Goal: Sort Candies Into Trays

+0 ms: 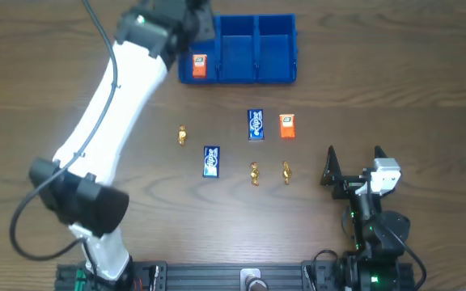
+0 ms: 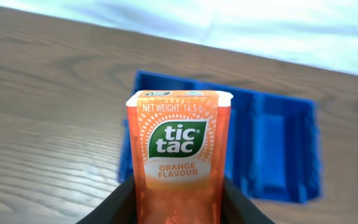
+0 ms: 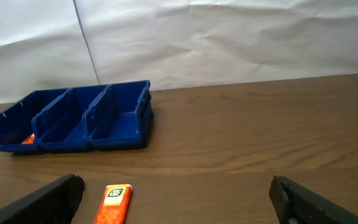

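Orange candy box (image 2: 179,143) sits clamped in the left gripper (image 2: 179,190) (grip looks firm), by the blue tray (image 1: 273,79) at 12 o'clock. Best lower into the end slot, then release. Right gripper (image 1: 354,162) spread apart, 4 o'clock.

Brown wood-grain tabletop (image 1: 411,89). Blue three-bin tray (image 1: 256,58) sits at the far side, near the middle, long side running left-right. Mid-tabletop: blue pack (image 1: 255,124) lying flat, orange box (image 1: 286,125) just right of it, not touching. Second blue pack (image 1: 211,161) lies nearer and to the left. Gold candy (image 1: 182,134) lies left of both packs, on its own. Nearer still, middle candy (image 1: 254,172) and right candy (image 1: 286,170), both gold, side by side and apart.
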